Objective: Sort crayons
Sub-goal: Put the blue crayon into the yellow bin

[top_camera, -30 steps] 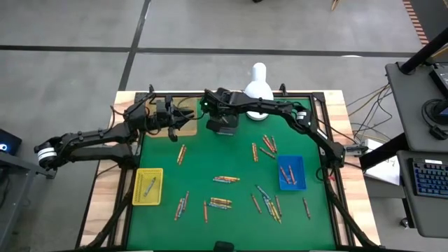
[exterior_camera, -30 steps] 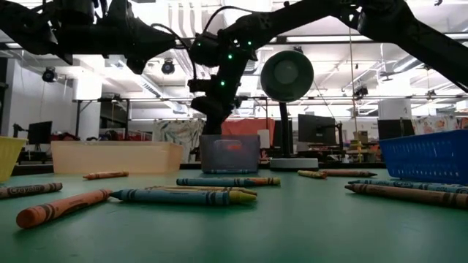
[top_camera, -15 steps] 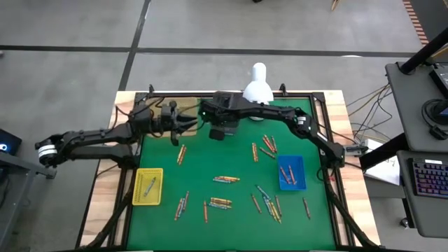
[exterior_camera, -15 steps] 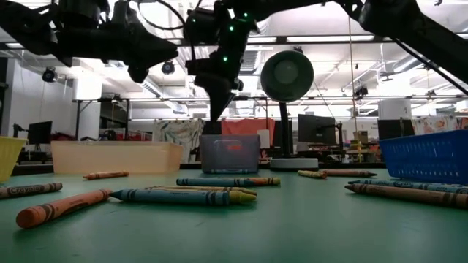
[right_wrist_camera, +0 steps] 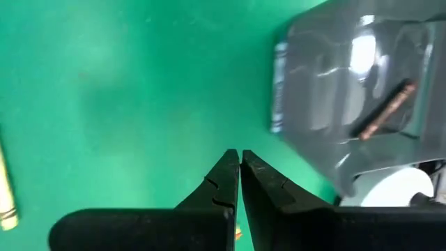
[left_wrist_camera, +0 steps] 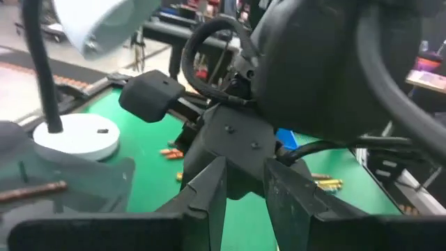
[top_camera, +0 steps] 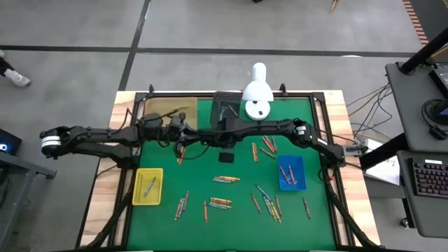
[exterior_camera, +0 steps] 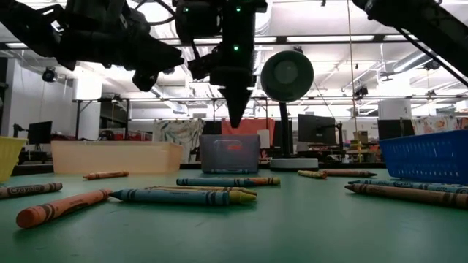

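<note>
Crayons lie scattered over the green surface, thickest toward its near edge, where an orange one and a blue one lie closest in the low view. A yellow tray near the near-left corner holds one crayon, and a blue tray toward the right edge holds a few. Farther in, over the middle, the right end effector hangs above the mat with its fingers clenched together on nothing, tips pointing down. Just left of it the left end effector is raised and partly parted; whether it carries anything I cannot tell. At the far edge sit a tan tray near the far-left corner, a grey tray holding one brown crayon, and a white lamp.
</note>
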`<state>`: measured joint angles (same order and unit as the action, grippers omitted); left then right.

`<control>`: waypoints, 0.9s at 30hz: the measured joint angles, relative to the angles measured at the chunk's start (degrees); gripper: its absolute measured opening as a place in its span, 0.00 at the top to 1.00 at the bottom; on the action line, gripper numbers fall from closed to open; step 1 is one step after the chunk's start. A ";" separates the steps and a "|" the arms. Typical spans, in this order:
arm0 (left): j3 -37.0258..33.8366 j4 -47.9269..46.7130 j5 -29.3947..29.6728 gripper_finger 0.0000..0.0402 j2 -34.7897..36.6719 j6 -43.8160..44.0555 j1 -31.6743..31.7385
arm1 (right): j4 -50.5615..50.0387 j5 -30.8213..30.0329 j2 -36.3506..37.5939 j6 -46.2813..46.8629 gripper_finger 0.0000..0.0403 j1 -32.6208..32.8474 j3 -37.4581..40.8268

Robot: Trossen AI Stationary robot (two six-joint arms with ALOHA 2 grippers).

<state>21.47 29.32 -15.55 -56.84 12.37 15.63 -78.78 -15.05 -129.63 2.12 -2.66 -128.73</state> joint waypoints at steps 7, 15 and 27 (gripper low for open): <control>0.00 -0.06 2.83 0.81 -3.13 1.55 -3.36 | 2.47 0.01 3.90 2.41 0.98 2.67 8.60; 0.02 -2.59 10.51 0.81 -6.38 2.07 -7.41 | 19.67 -0.04 14.69 2.19 0.98 4.46 28.42; 0.28 0.71 13.64 0.81 -19.18 0.29 -8.24 | 59.00 0.02 31.32 -7.66 0.98 4.89 58.94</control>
<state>21.75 30.03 -1.91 -76.02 12.66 7.40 -19.79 -15.03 -98.31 -5.55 2.23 -69.78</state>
